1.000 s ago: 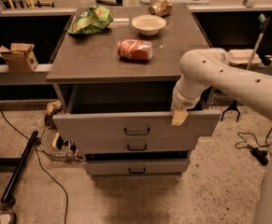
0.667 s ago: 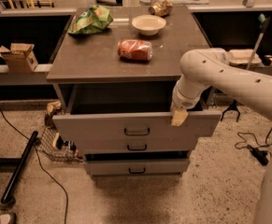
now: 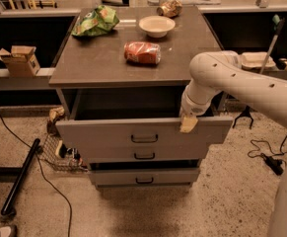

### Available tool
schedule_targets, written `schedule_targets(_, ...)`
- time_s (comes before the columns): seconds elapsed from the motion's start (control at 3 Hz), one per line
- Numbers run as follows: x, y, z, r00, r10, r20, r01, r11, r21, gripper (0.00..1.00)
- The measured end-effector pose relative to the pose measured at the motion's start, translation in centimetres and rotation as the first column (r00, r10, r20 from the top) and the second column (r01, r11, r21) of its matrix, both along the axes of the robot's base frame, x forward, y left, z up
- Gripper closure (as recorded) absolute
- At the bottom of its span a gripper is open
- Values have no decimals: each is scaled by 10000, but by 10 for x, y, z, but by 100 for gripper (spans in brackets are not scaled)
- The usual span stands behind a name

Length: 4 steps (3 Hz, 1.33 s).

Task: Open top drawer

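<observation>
The top drawer (image 3: 98, 132) is the widest grey front, with a small dark loop handle (image 3: 144, 138) at its centre. It stands pulled out from the cabinet, its dark inside showing. My gripper (image 3: 188, 123) hangs from the white arm at the drawer's top rim, to the right of the handle, its pale tip over the front edge.
On the cabinet top (image 3: 98, 63) lie a red can (image 3: 142, 53), a white bowl (image 3: 156, 25), a green bag (image 3: 95, 21) and a crumpled can (image 3: 169, 8). Two narrower drawers (image 3: 144, 177) sit below. A cardboard box (image 3: 19, 59), a black pole (image 3: 19, 177) and cables are at the left.
</observation>
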<state>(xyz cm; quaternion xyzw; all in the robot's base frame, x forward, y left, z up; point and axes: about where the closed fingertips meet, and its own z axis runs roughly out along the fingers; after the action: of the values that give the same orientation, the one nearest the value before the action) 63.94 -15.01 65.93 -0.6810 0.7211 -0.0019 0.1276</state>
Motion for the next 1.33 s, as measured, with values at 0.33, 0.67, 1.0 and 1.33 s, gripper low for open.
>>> schedule_targets(0.33,0,0,0,10000,0,-1,0,10000,0,16)
schedule_targets(0.67,0,0,0,10000,0,-1,0,10000,0,0)
schedule_targets(1.0,-9,2,-7,9993,-45,-372,40,9999,-137,0)
schedule_targets(1.33,-31,6,-15,9921,-187,-1241,130,9989,-461,0)
